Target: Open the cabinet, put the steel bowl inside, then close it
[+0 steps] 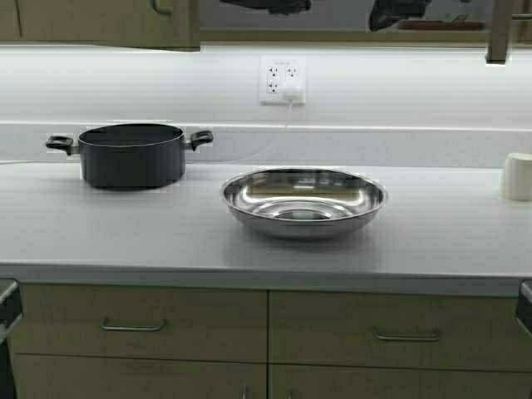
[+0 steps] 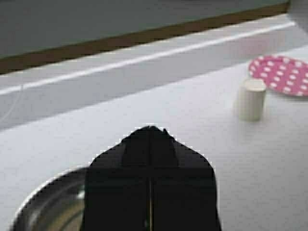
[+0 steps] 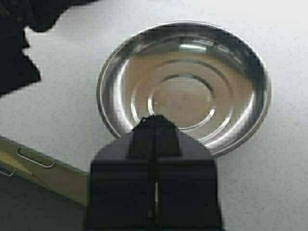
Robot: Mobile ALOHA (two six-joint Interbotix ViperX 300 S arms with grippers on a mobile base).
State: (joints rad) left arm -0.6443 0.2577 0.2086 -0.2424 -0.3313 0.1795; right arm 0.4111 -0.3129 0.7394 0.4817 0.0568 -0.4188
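Your steel bowl (image 1: 303,202) sits upright and empty mid-surface (image 1: 432,241), near the front edge. The cabinet (image 1: 100,21) hangs above at upper left, only its bottom strip showing; another door edge (image 1: 499,32) hangs at upper right. Black pot (image 1: 131,155) stands left of the bowl, apart from it; white cup (image 1: 518,176) far right; wall outlet (image 1: 283,80) behind. Drawers (image 1: 141,324) run below. Your left hand (image 2: 150,131) is pinched closed above the bowl rim (image 2: 33,202), with a pink dotted plate (image 2: 284,74) beyond the cup (image 2: 251,98). Your right hand (image 3: 155,119) is pinched closed too, over the bowl (image 3: 183,91).
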